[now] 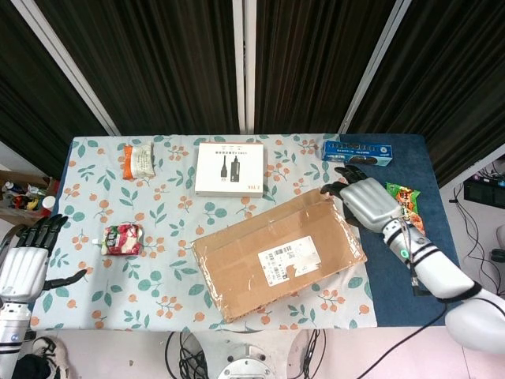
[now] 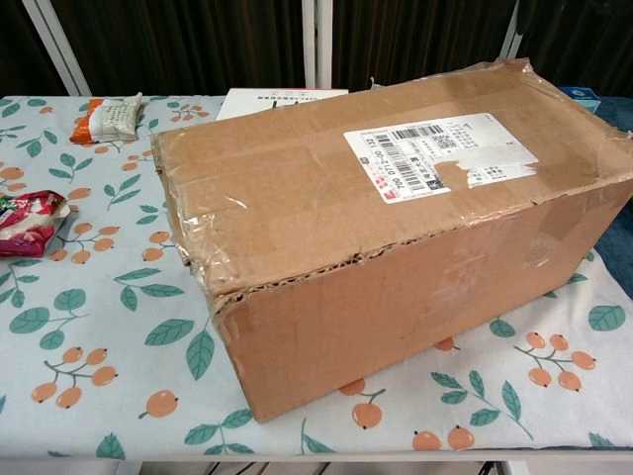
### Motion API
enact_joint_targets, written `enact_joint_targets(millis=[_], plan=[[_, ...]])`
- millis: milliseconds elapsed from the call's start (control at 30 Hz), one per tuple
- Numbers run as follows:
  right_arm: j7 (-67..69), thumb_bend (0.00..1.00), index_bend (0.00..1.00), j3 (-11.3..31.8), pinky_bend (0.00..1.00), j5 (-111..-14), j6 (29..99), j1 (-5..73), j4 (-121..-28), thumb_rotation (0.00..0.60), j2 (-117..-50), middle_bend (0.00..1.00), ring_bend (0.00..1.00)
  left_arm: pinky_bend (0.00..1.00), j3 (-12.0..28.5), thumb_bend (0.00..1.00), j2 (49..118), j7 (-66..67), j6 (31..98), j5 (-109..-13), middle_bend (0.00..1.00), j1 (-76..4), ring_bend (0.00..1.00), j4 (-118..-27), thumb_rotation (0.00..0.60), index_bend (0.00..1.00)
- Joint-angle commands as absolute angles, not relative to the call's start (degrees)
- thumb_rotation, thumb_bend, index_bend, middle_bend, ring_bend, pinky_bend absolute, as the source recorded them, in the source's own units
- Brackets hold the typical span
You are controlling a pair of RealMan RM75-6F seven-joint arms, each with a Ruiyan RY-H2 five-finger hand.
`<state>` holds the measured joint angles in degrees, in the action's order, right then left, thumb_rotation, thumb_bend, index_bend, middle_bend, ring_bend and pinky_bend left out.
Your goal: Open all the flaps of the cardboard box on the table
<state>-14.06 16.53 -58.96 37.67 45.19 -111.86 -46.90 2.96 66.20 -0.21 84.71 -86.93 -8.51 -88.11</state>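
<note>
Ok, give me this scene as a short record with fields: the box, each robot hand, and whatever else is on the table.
box: cardboard box, flaps flat and taped, shipping label on top
right robot hand: fingers partly curled at the box's far right corner, holding nothing
left robot hand: off the table's left edge, open, holding nothing
other items: white flat box, blue box, green snack bag, red pouch, orange packet

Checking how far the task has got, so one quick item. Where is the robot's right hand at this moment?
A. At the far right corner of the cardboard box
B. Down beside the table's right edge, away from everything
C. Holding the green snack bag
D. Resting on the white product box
A: in the head view the right hand reaches the far right corner of the still-closed cardboard box, fingers partly curled, holding nothing.
</note>
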Motion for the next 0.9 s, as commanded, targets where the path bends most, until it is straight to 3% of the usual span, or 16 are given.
enact_joint_targets(millis=[33, 400, 567, 900], plan=[[-21.1, 1.00, 0.26, 15.7, 0.00, -51.6, 36.1, 52.3, -111.4, 0.600, -49.7, 0.28, 0.00, 0.18, 3.0, 0.04, 66.1, -0.3, 84.4, -86.9, 0.09, -8.7, 0.07, -87.9, 0.449, 0.08], [-27.8, 1.00, 0.28, 9.5, 0.00, -39.0, 37.4, 62.0, -109.4, 0.600, -56.1, 0.28, 0.00, 0.18, 3.4, 0.04, 66.2, -0.3, 84.0, -86.6, 0.09, -9.1, 0.07, -87.7, 0.451, 0.08], [-28.1, 1.00, 0.29, 7.6, 0.00, -38.4, 38.3, 63.1, -109.7, 0.600, -57.0, 0.29, 0.00, 0.18, 3.3, 0.04, 66.1, -0.1, 83.8, -86.5, 0.09, -9.1, 0.07, -87.5, 0.446, 0.08], [-24.6, 1.00, 0.43, 7.4, 0.00, -43.5, 41.2, 61.4, -111.6, 0.600, -56.0, 0.42, 0.00, 0.18, 3.2, 0.04, 66.3, -0.1, 84.0, -86.7, 0.09, -9.0, 0.07, -87.6, 0.451, 0.08]])
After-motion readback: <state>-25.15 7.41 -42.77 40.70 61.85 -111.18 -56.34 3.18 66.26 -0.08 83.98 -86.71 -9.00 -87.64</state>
